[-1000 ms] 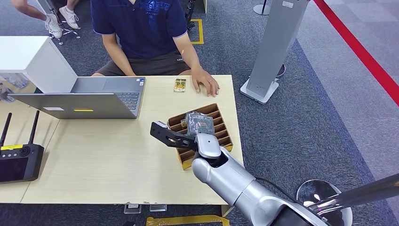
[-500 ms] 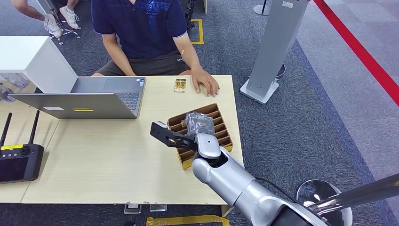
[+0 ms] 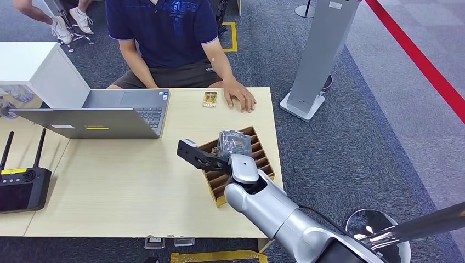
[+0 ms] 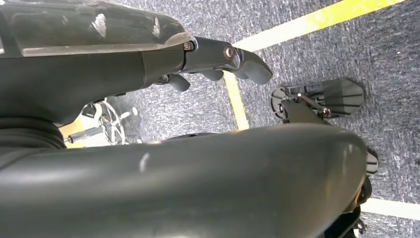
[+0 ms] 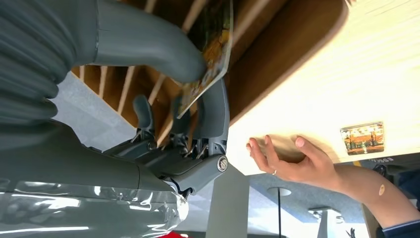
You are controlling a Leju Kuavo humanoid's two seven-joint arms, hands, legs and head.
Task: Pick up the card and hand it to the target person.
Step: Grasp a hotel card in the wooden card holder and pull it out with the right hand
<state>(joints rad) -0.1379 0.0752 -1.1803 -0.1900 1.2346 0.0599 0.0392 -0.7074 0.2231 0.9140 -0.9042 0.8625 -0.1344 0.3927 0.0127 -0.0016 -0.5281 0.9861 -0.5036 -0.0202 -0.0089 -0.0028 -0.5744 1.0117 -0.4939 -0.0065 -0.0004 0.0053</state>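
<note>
card point(image 5: 214, 47) pinched by right hand point(image 5: 190, 106) over tray point(image 3: 257, 159) | left hand point(image 4: 218, 62) open, nothing held | no writing readable

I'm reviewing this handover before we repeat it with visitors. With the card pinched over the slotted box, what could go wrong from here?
1. The right hand pinches the picture card only near one edge between thumb and finger, so it may slip or twist loose.
2. The card hangs just above the brown slotted wooden box; it may catch on a divider and drag the box.
3. The person's hand rests palm down beside another small card, not held out to receive, so a release could drop the card onto the light wooden table.
</note>
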